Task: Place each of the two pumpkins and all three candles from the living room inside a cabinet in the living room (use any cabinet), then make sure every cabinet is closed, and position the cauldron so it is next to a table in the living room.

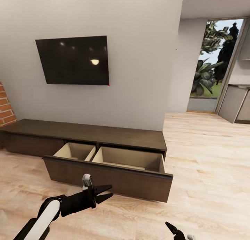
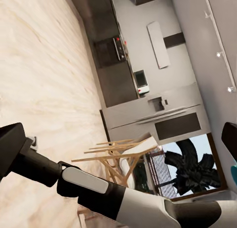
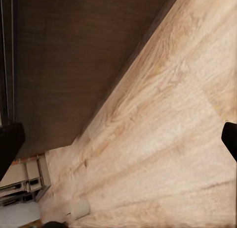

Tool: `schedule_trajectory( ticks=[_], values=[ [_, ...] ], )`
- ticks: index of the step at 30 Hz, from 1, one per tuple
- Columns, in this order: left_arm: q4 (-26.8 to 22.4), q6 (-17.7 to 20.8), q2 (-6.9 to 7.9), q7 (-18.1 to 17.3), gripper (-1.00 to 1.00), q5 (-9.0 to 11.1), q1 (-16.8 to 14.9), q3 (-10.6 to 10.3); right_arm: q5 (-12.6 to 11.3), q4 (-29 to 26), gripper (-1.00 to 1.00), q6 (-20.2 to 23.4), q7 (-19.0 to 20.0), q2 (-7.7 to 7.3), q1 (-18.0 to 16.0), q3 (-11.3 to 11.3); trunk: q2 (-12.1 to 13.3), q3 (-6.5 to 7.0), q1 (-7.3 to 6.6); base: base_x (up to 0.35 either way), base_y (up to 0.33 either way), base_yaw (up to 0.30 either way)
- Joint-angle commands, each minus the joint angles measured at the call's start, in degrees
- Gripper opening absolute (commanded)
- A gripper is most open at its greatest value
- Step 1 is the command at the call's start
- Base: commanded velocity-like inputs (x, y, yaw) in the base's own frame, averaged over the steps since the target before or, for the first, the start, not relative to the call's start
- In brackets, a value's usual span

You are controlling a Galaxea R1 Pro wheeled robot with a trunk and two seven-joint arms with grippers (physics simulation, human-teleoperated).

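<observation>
Standing open, the cabinet (image 1: 104, 134) drawer (image 1: 111, 176) shows pale interiors.

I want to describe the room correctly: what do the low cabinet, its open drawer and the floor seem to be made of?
The cabinet looks like dark-brown matte wood with faint grain. The open drawer seems pale, unfinished-looking board inside. The floor appears to be light wood planks, slightly glossy; possibly laminate.

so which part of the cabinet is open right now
The wide drawer on the cabinet's right half, pulled out and showing two pale compartments; the left section's front sits flush.
</observation>
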Motion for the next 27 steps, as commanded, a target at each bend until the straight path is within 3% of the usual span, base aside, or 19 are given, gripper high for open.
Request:
schedule_trajectory(
  ticks=[1,10,19,25,27],
  values=[
    [0.0,0.2,0.03,-0.2,1.00,0.0,-0.1,-0.1,-0.4,0.0,1.00,0.5,0.1,0.01,0.0,-0.2,0.0,-0.08,-0.03,-0.104,-0.054,0.259],
    [0.3,0.2,0.11,-0.2,1.00,0.1,-0.1,0.0,-0.4,0.0,1.00,-0.2,0.0,0.01,0.0,-0.1,0.0,-0.26,-0.03,-0.019,-0.010,0.261],
    [0.4,0.1,0.06,-0.1,1.00,0.0,-0.1,0.1,-0.4,0.0,1.00,-1.9,0.0,0.01,0.0,0.0,3.6,1.16,-2.00,0.000,0.000,0.239],
    [0.6,-0.1,0.07,0.6,1.00,-0.1,-0.1,0.5,-0.4,0.0,1.00,-2.0,0.1,0.01,0.0,0.0,6.0,2.22,-3.32,0.000,0.000,0.034],
    [0.6,-0.1,0.11,2.3,1.00,-0.1,-0.1,0.7,-0.4,0.0,1.00,-2.1,0.1,0.01,0.0,0.0,6.8,2.58,-3.76,0.000,0.000,0.003]
  ],
)
